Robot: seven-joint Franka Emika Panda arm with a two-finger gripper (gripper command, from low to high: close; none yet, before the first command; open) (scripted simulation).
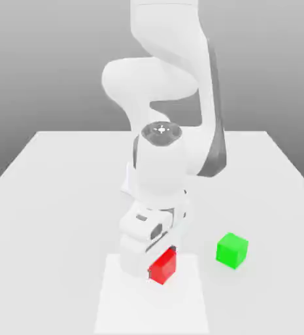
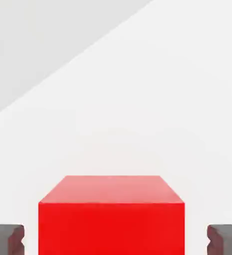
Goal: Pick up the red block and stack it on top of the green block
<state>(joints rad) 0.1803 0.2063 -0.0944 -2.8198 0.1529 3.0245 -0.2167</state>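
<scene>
I have my fingers (image 2: 4,241) apart, one on either side of the red block (image 2: 112,229), with a gap between each and its sides. In the exterior view, the red block is low at my gripper (image 1: 162,264), over the white patch (image 1: 151,307). The green block (image 1: 232,250) sits on the table (image 1: 272,294), towards that view's right, clear of the patch

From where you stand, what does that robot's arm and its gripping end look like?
The arm is mostly smooth, glossy white, made of rounded, tube-like segments, with dark gray patches at the joints and a small white mark on one dark cap. The gripper has a blocky white body with dark details and two small, dark gray fingers with notched inner edges.
</scene>
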